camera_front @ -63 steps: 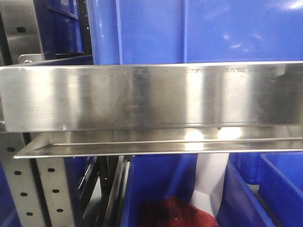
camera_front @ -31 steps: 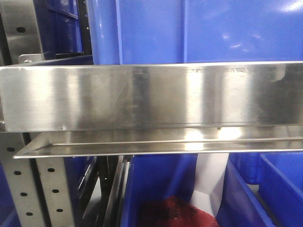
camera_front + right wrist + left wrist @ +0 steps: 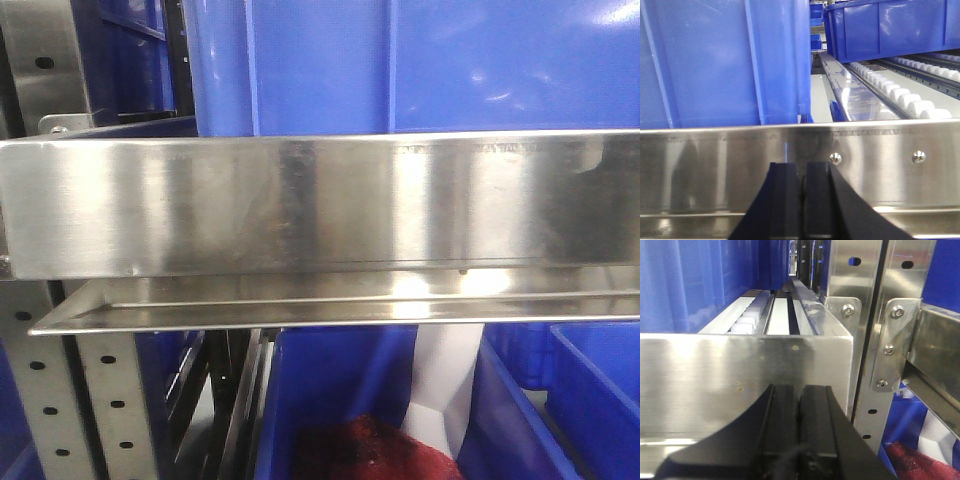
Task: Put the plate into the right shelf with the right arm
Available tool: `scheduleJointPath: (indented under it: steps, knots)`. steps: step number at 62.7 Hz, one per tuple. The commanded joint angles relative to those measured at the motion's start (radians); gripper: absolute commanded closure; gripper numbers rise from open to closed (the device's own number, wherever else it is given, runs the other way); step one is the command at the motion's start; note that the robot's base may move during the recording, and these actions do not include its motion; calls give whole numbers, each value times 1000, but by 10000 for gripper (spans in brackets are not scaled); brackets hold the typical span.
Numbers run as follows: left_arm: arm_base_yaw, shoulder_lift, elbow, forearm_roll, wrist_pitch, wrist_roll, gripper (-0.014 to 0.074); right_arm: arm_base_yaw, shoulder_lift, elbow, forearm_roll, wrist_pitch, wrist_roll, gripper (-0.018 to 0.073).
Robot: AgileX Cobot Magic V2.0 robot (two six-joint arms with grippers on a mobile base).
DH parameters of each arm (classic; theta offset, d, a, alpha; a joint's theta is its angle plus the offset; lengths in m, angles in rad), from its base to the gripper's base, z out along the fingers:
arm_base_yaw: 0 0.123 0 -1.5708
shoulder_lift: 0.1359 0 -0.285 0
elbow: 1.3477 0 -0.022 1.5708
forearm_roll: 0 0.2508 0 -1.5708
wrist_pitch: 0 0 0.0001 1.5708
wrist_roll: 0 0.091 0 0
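The plate is out of view in every frame. The right shelf shows as a brushed steel rail (image 3: 320,205) filling the front view, with a large blue bin (image 3: 420,65) resting above it. My right gripper (image 3: 802,166) is shut with nothing between its black fingers, its tips close in front of the shelf's steel rail (image 3: 880,170). My left gripper (image 3: 799,388) is also shut and empty, facing a steel rail end (image 3: 740,370) beside a perforated upright (image 3: 875,340).
White roller tracks (image 3: 900,92) run back behind the rail, carrying a second blue bin (image 3: 890,25). Below the rail sits another blue bin (image 3: 340,400) holding something red (image 3: 370,450) and white (image 3: 445,385). A perforated grey upright (image 3: 105,400) stands at lower left.
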Motion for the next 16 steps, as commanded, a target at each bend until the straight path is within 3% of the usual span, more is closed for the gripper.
scheduleJointPath:
  steps: [1,16]
  knots:
    - [-5,-5,8,-4,-86,-3,643,-6,-14,-5,0,-79,-9,503]
    - [-5,-5,8,-4,-86,-3,643,-6,-14,-5,0,-79,-9,503]
